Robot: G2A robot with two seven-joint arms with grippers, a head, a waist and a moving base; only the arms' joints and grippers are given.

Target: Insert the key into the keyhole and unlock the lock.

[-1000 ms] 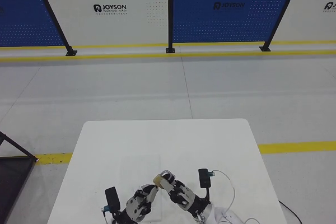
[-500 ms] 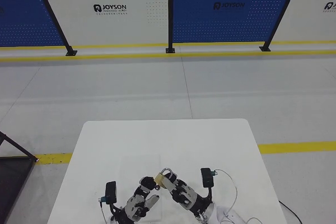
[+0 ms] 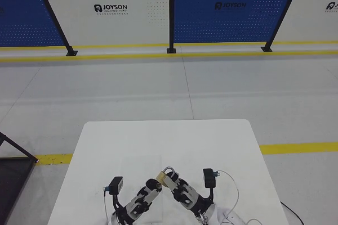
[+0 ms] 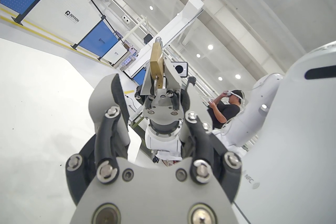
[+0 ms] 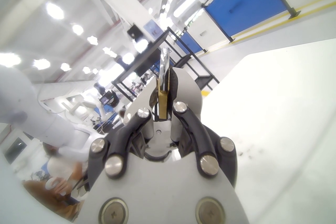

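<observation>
1. Shifted since a second ago: lock (image 3: 164, 179) and right gripper (image 3: 168, 181), a little to the right over the near part of the table (image 3: 214, 146); hardly any further shift in the last half second.
2. Turned and brought nearer as well: left gripper (image 3: 152, 186), seen from above as one narrow line where half a second ago showed two splayed fingers; tip now just beside the lock, cannot tell whether touching.
3. Also carried up and slightly right in the top view: black camera block (image 3: 115, 184) on the left wrist.
4. Right gripper closed tight on the lock, flat grey fingers (image 5: 187, 88) pressed on either side of the brass body (image 5: 162, 101).
5. Lock held off the table top, edge-on to the right wrist camera, silver shackle (image 5: 164, 64) sticking out past the fingertips, away from the right wrist and toward the ceiling lights.
6. Left gripper spread wide, black-padded fingers (image 4: 118, 93) well apart, nothing gripped; through the gap, the right gripper and the lock straight ahead.
7. Small silvery bit (image 4: 156, 82) at the lower end of the brass body, between the grey fingers; too small to tell what.
8. Behind the right gripper in the top view: second black camera block (image 3: 207, 178) and a thin white cable (image 3: 232, 188) looping over the table.
9. Beyond the table: pale floor (image 3: 158, 90) with yellow lines (image 3: 304, 148), then blue and white panels (image 3: 225, 19) on black posts.
</observation>
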